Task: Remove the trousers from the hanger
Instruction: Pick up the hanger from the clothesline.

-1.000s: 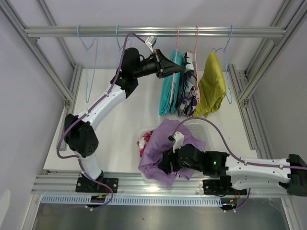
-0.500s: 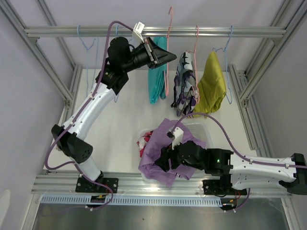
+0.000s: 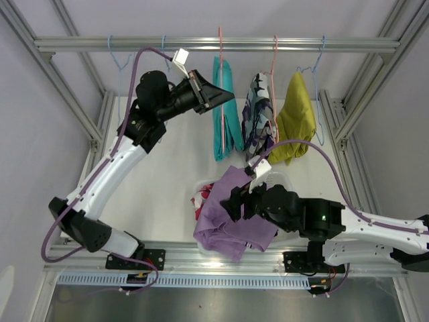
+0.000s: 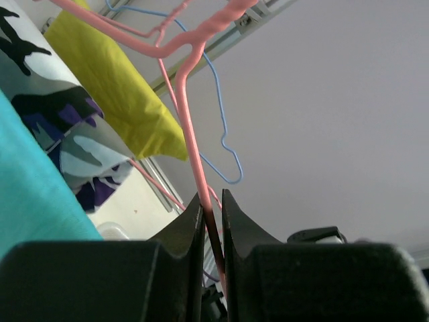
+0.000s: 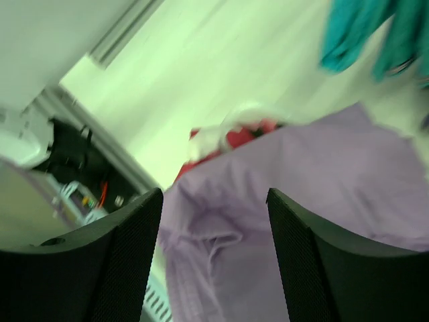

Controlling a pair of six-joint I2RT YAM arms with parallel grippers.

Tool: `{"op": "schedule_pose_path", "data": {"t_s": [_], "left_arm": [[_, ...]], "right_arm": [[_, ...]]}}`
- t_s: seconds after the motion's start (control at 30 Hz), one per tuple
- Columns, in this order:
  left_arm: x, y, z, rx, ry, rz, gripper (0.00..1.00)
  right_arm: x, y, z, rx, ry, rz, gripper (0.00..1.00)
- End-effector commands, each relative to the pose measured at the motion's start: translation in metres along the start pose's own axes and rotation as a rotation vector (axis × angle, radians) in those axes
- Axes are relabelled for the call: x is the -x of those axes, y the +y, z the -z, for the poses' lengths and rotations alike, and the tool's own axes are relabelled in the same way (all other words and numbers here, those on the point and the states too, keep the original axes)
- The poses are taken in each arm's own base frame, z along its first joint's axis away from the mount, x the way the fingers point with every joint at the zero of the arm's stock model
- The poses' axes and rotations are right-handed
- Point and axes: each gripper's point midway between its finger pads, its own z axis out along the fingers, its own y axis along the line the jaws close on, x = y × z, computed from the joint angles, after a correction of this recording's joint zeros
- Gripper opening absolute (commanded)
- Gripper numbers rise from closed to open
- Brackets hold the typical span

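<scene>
Left gripper is pinched nearly shut on the pink hanger, a clamp only the wrist view shows. The teal trousers drape from it up by the rail, long axis straight down. Right gripper gapes wide, holding nothing, above the clear bin, where lilac trousers and red and white camouflage trousers lie heaped.

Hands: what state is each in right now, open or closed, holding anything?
Left hand: closed on the pink hanger.
Right hand: open, empty, over the lilac trousers.
</scene>
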Motion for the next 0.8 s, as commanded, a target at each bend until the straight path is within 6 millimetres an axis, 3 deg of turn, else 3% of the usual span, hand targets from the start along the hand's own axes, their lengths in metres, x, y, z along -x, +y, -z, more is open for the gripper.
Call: {"op": "schedule_pose_path", "data": {"t_s": [0.0,0.07,0.1,0.33,0.47,0.7,0.77], "left_arm": [[0.04,-0.085,0.051,-0.191,-0.212,-0.217,0.0],[0.04,-0.089,0.064,-0.185,-0.239,-0.219,0.0],[0.041,-0.09,0.074,-0.155,-0.26,-0.21,0.0],[0.041,-0.089,0.095,-0.097,-0.326,-0.187,0.0],[0.036,-0.078,0.097,-0.028,-0.314,-0.183,0.0],[0.034,-0.07,0.096,0.042,-0.29,-0.139,0.0],[0.034,-0.068,0.097,0.052,-0.291,-0.129,0.01]], "right_arm": [[0.051,-0.025,0.01,-0.16,-0.172,0.053,0.69],[0.066,-0.036,0.011,-0.235,-0.24,0.088,0.69],[0.088,-0.04,0.01,-0.283,-0.335,0.084,0.7],[0.115,-0.06,-0.007,-0.4,-0.467,0.084,0.7],[0.123,-0.059,-0.035,-0.368,-0.469,0.092,0.7],[0.156,-0.05,-0.054,-0.263,-0.565,0.054,0.71],[0.155,-0.054,-0.06,-0.252,-0.58,0.053,0.71]]}}
